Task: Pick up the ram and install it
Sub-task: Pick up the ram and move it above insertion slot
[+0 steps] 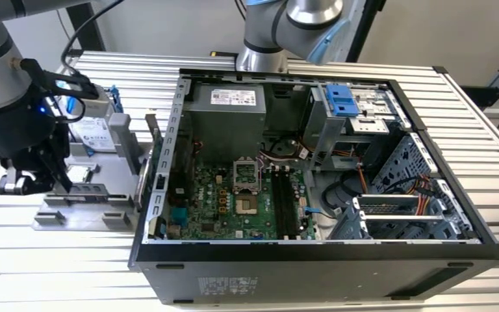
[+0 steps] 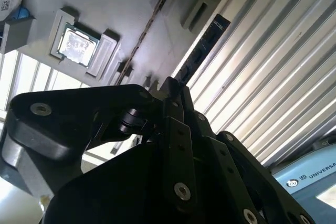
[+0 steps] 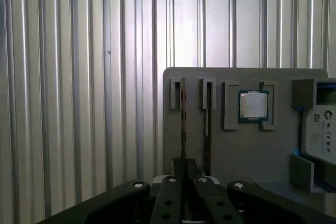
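A white label (image 1: 232, 97) with print too fine to make out sits on the grey power supply (image 1: 223, 123) inside the computer case (image 1: 319, 263). A white sticker (image 1: 228, 285), equally unreadable, is on the case's outer wall. In the first wrist view, the hard drive's label (image 3: 321, 135) carries small dark symbols. In the second wrist view, white capital lettering runs across a pale blue cover (image 2: 310, 179).

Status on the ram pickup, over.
Gripper over the gray fixture, closed on the ram. Ram lifted out of its slot. Second stick close alongside.
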Controlling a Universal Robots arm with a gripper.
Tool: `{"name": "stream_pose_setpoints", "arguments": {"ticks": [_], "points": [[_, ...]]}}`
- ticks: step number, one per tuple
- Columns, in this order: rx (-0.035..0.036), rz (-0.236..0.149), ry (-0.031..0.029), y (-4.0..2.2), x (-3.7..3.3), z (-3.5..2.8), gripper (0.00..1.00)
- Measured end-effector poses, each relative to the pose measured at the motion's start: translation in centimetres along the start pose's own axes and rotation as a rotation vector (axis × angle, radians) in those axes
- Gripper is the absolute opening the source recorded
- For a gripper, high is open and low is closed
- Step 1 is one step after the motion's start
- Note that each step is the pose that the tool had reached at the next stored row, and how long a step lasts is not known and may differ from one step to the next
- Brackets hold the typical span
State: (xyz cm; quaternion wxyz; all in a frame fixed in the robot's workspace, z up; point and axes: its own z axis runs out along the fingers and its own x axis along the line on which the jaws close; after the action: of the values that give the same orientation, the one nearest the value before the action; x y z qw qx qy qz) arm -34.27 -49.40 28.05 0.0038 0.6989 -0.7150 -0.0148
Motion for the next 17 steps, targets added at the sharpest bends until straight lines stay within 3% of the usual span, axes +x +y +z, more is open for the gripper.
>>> {"name": "stream_pose_setpoints", "arguments": {"ticks": [11,17], "points": [[0.0030,0.000,-0.0001,0.09,-0.03,-1.78,0.00],[0.0031,0.000,-0.0001,0.13,-0.05,-3.13,0.00]]}}
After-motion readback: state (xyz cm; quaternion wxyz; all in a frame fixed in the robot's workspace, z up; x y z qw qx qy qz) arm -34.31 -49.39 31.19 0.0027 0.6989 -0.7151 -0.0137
